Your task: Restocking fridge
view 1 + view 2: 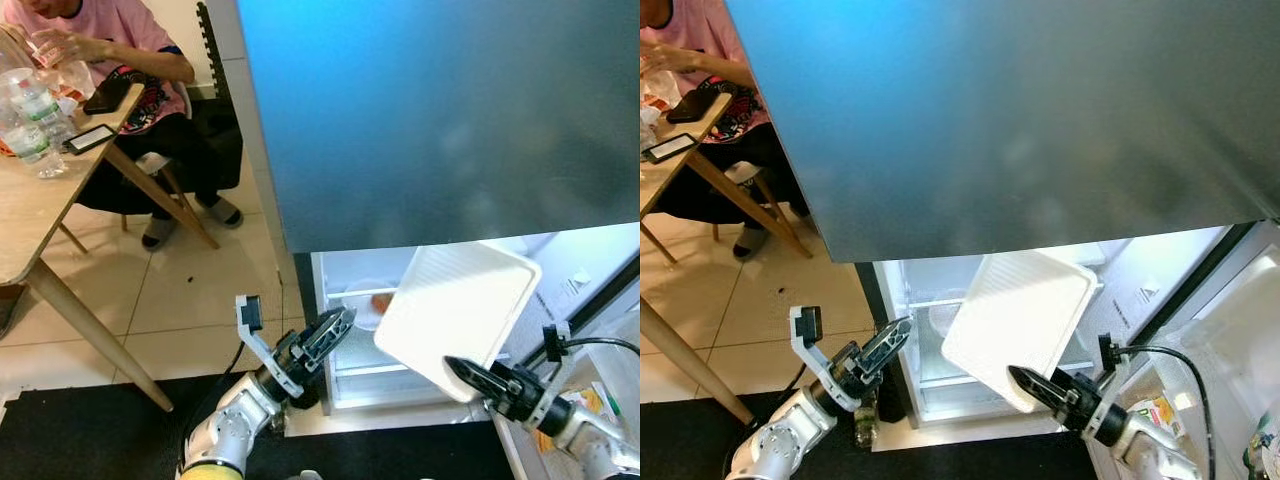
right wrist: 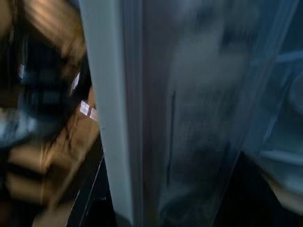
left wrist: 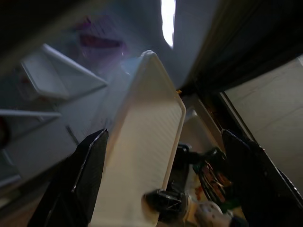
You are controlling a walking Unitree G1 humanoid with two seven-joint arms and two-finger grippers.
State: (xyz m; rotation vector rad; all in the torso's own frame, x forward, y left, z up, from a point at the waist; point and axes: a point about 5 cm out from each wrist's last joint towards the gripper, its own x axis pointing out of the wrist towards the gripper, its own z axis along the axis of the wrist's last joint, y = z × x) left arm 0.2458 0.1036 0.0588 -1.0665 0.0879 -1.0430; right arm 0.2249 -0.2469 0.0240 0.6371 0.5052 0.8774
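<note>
A white ridged plastic tray (image 1: pixel 458 310) hangs tilted in front of the open lower fridge compartment (image 1: pixel 345 370). My right gripper (image 1: pixel 462 376) has its black fingers closed on the tray's lower corner, holding it up on a slant. Behind the tray, on a fridge shelf, sits a pale plate (image 1: pixel 366 303) with something orange on it, too small to identify. My left gripper (image 1: pixel 335 330) hovers just beside the fridge's left edge with its fingers spread apart, gripping nothing; from my left wrist, the tray (image 3: pixel 142 156) shows its broad face at a slant between my two fingers (image 3: pixel 78 184). The large grey-blue upper fridge door (image 1: pixel 440 110) looms above. To my left, a person in a pink shirt (image 1: pixel 95 35) sits at a wooden table (image 1: pixel 30 215) holding water bottles (image 1: pixel 30 120) and a phone (image 1: pixel 90 138). Pale tiles (image 1: pixel 200 290) cover the floor.
</note>
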